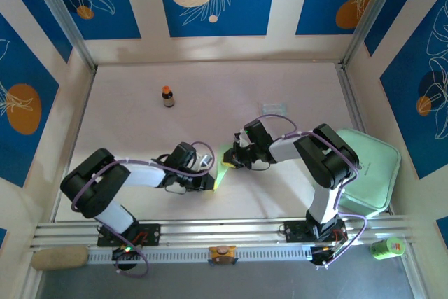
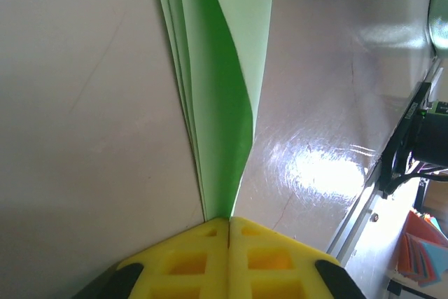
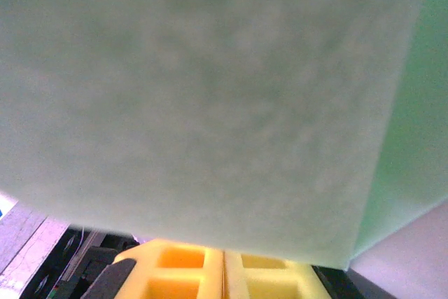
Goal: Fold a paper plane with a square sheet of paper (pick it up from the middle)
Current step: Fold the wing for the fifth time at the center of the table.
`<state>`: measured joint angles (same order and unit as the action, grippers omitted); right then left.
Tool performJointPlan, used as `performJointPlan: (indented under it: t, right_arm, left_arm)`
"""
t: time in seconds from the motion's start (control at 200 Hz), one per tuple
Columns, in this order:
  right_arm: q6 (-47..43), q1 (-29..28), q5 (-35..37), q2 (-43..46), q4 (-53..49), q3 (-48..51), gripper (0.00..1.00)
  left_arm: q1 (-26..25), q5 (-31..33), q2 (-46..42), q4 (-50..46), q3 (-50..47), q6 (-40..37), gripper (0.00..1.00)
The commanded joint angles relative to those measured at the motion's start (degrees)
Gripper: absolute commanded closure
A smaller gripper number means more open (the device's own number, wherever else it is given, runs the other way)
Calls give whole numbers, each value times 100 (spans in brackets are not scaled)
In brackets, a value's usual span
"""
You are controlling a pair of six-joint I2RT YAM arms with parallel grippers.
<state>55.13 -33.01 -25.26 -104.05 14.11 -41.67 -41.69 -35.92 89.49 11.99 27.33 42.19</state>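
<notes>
Currently left claw [image 2: 229,226] and right claw [image 3: 224,258] both clamp the folded paper [image 2: 224,103]; keep layers aligned, tension gentle while creasing.

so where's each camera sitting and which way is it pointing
top external: above and behind the bases, looking down at the table; both arms show, left gripper and right gripper meeting at the paper.
left wrist: on the left arm, looking along its shut yellow fingers up the folded paper.
right wrist: on the right arm, facing blurred paper close above its fingers.
shared: all three see the paper.
</notes>
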Motion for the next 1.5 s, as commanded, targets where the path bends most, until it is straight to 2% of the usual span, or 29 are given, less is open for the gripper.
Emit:
performJointPlan:
  t: [0.0,0.035,0.345,0.56,0.75,1.02,1.26,1.495]
  right_arm:
    - [91,-3,697,-256,-725,235,91]
    - [86,-2,697,-256,-725,238,91]
    - [99,-8,680,-252,-675,254,91]
    - [129,-27,680,-234,-670,252,91]
    - [167,-47,689,-251,-634,248,91]
    - [182,-82,662,-274,-657,199,91]
    - [184,-95,653,-274,-668,199,90]
    - [187,-93,662,-230,-645,247,90]
  left_arm:
    - [-113,-109,-73,-645,-315,102,96]
    - [-120,-84,-117,-654,-338,118,100]
    - [-145,-35,-868,-774,-368,271,100]
    - [-136,299,-1601,-1489,347,-66,100]
    - [-137,-65,-707,-1080,1038,-258,100]
    - [-137,-297,410,-559,1521,-317,100]
    - [-128,147,882,-1041,1773,-744,100]
    - [-103,621,949,-1106,1436,-837,100]
